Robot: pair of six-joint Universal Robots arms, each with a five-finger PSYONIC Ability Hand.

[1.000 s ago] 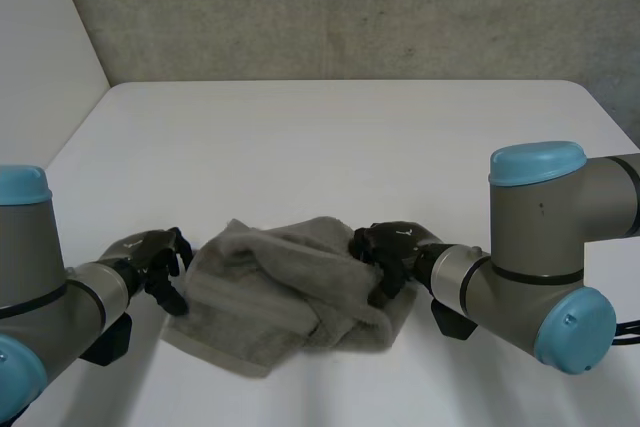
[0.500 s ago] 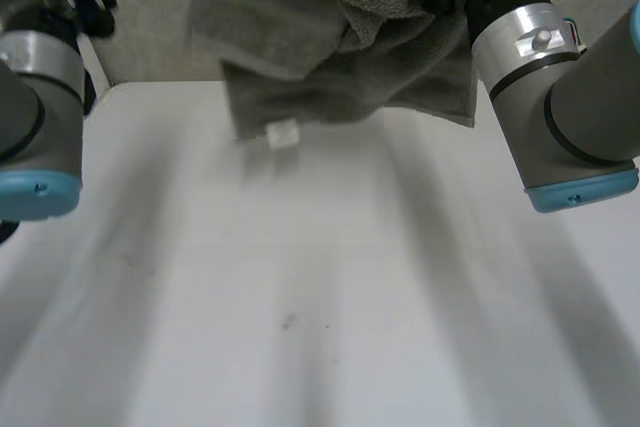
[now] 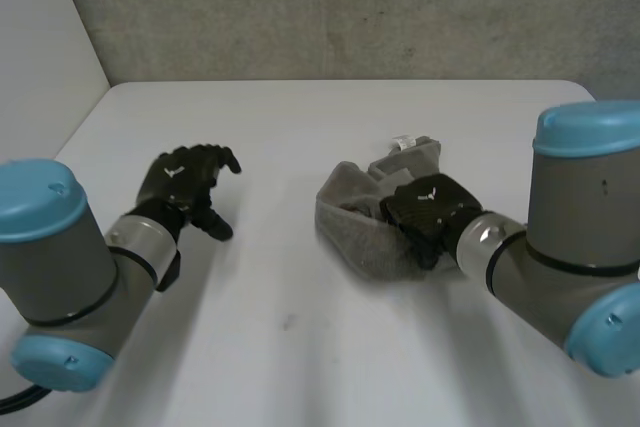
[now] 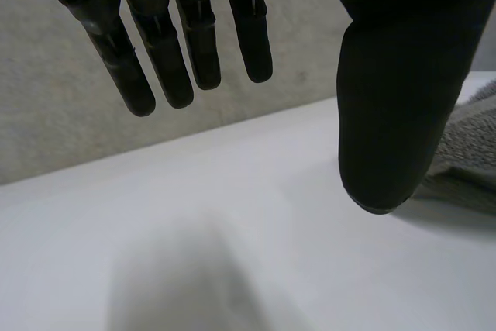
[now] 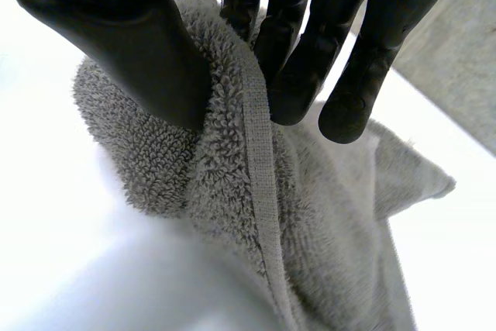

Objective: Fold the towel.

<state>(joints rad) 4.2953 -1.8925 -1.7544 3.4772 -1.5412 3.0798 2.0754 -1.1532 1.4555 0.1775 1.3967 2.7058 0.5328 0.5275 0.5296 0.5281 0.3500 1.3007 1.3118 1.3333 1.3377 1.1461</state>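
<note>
The grey towel (image 3: 352, 219) lies bunched in a heap on the white table (image 3: 300, 127), right of the middle, with a white label (image 3: 403, 140) at its far side. My right hand (image 3: 428, 209) sits on the heap's right part. In the right wrist view its thumb (image 5: 132, 44) and fingers (image 5: 294, 75) pinch a fold along the towel's (image 5: 232, 191) hemmed edge. My left hand (image 3: 185, 182) hovers over bare table well to the left of the towel, fingers (image 4: 155, 52) straight and spread, holding nothing. A bit of towel (image 4: 469, 149) shows beyond its thumb.
A grey wall (image 3: 350, 7) runs behind the table's far edge. Bare table lies between the two hands and in front of the towel.
The towel lay spread near the front between both hands, was lifted high, and now sits bunched farther back under my right hand. My left hand has moved off it and opened.
</note>
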